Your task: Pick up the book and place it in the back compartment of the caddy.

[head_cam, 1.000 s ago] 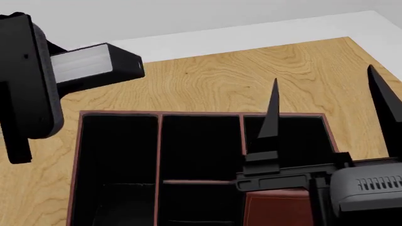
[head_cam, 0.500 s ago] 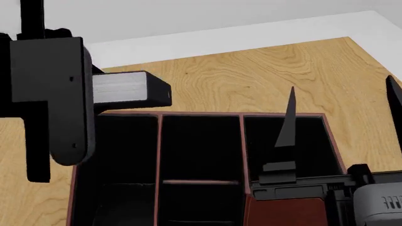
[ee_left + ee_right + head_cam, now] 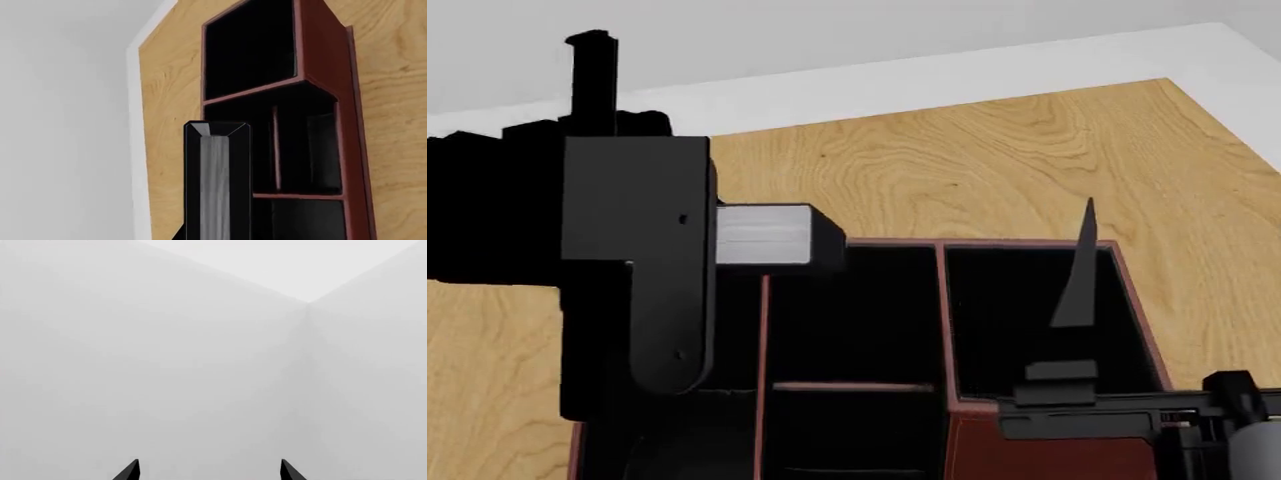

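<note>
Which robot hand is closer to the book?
The left. The left gripper holds the book above the caddy. The right gripper is apart from it, over the caddy's other side, holding nothing.

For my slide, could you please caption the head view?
Left pincer carries the book over the caddy; right pincer idles open.

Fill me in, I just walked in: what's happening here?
The robot's left gripper holds a small black-covered book with pale striped page edges in the air over the back edge of a dark-red-walled caddy with black cells on a wooden table. The right gripper is open and idle, pointing upward.
</note>
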